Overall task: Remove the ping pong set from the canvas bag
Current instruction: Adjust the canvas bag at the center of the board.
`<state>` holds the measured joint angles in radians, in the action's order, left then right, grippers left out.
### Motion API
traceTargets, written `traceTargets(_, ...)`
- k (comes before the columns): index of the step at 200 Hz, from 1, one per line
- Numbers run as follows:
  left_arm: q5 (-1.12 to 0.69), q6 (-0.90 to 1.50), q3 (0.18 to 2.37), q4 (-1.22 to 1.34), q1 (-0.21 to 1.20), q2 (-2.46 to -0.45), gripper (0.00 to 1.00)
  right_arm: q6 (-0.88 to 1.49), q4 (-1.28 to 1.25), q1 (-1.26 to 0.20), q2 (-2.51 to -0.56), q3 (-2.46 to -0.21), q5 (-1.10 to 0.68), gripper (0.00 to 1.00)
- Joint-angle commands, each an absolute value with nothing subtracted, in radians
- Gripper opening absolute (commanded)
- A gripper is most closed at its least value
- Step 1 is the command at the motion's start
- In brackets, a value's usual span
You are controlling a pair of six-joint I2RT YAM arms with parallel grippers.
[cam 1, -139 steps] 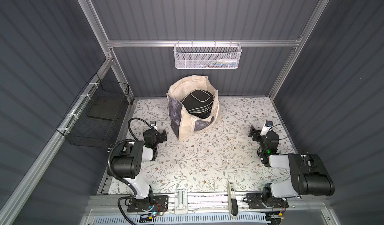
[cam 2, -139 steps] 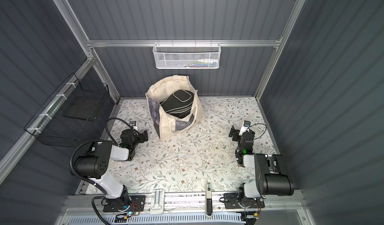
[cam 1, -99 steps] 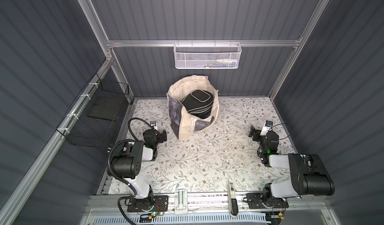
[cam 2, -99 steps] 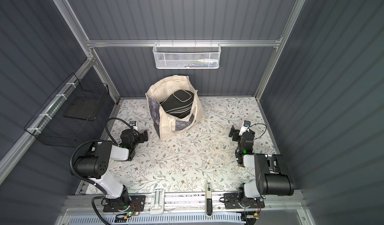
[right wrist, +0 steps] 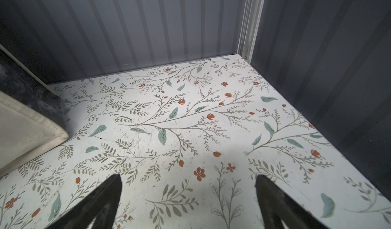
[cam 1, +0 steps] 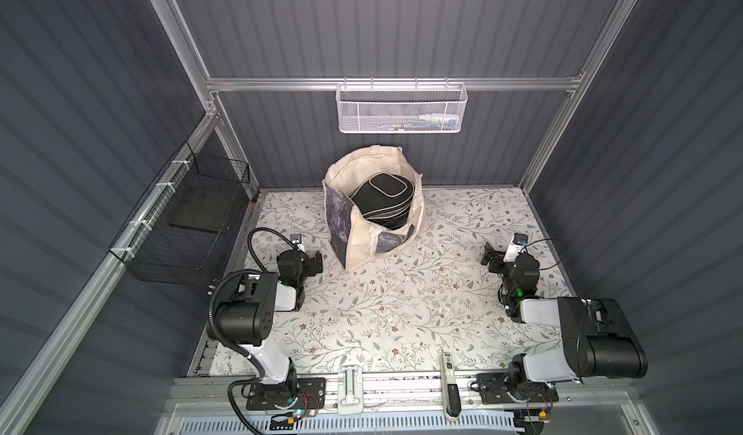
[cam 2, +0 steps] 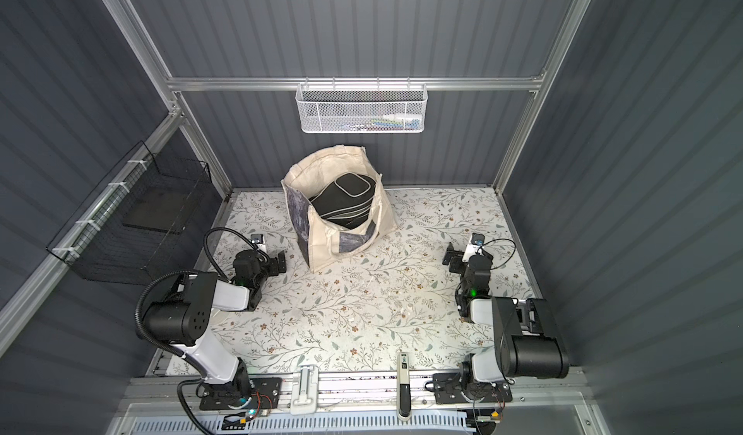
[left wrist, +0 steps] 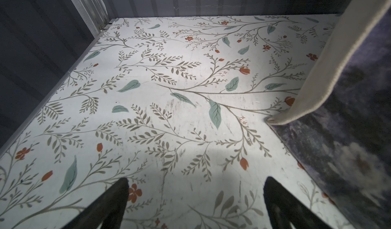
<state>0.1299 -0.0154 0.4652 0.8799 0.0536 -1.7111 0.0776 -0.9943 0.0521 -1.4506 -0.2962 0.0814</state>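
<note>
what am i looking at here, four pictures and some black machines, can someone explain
Two robot arms sit at a flowered table: the left arm and the right arm. Two pictures look down from overhead, nearly alike. The other two come from a camera on each arm's wrist; the dark prongs in them are the jaws, open and empty on both arms. On the table stands a canvas bag with black paddle cases stacked inside. Nothing is held.
</note>
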Motion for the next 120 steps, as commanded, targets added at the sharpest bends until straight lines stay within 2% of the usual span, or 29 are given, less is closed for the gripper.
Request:
traceTargets(1,0.126,-0.021,0.485,0.892,0.055,-1.720,1.00,0.071,-0.993,0.054,-1.466,-0.322,0.076,0.99)
traceTargets(65,0.156,-0.021,0.476,0.912,0.058,-1.709,1.00,0.068,-1.021,0.049,-1.457,-0.305,0.088,0.99)
traceTargets(77,0.201,-0.014,0.510,0.782,0.068,-1.618,1.00,0.050,-1.023,0.026,-1.409,-0.284,0.123,0.99)
traceTargets(95,0.315,0.042,0.621,0.454,0.083,-1.454,1.00,-0.018,-0.875,-0.046,-1.246,-0.297,0.187,0.99)
traceTargets(120,0.347,0.064,0.759,0.205,0.118,-1.319,1.00,0.059,-0.411,-0.114,-1.001,-0.481,0.196,0.99)
